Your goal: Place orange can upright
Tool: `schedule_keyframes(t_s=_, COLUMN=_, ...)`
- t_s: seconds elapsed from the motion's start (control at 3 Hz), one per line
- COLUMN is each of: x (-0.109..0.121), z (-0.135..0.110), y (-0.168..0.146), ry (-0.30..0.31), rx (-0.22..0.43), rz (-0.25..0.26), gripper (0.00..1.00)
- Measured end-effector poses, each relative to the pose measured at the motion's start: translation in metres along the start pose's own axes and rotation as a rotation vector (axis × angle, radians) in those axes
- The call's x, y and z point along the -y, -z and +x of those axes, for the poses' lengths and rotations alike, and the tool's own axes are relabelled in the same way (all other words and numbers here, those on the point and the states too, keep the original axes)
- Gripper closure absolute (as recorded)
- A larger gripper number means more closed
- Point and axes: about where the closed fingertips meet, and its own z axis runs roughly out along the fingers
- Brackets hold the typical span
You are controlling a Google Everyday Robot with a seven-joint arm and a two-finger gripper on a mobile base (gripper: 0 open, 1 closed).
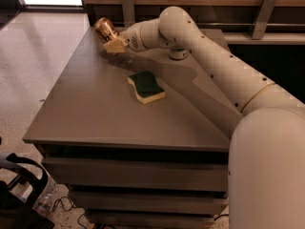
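Note:
The orange can (105, 29) is a copper-coloured metallic can, tilted with one end pointing up and to the left, above the far left corner of the grey table (95, 109). My gripper (113, 41) is shut on the can, its tan fingers (116, 46) clamping the lower part. The can looks lifted a little off the tabletop. The white arm reaches in from the lower right across the table.
A green and yellow sponge (146, 86) lies in the middle of the table. A white-and-green can (178, 53) stands behind the arm near the back edge. A wooden wall with metal brackets runs along the back. Dark equipment (19, 185) sits on the floor at lower left.

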Motion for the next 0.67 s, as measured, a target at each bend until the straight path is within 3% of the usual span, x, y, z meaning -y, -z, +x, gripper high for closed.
schedule_keyframes(t_s=0.67, x=-0.006, z=0.022, y=-0.006, ry=-0.039, rx=-0.029, rz=-0.012, gripper=1.0)
